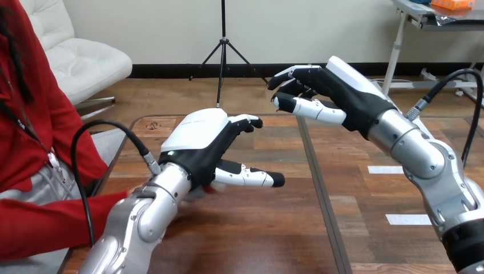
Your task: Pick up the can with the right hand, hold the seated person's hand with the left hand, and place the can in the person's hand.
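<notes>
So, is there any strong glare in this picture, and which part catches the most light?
In the head view, the white shell on the left hand is the brightest spot, almost washed out; the silver right forearm carries soft highlights; the table shows only a mild sheen, no hard glare; the right hand is evenly lit.

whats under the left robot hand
The person's red sleeve reaches in under the wrist of the left robot hand, over the wooden table. The person's hand beyond it is covered, so whether the two touch cannot be told.
</notes>
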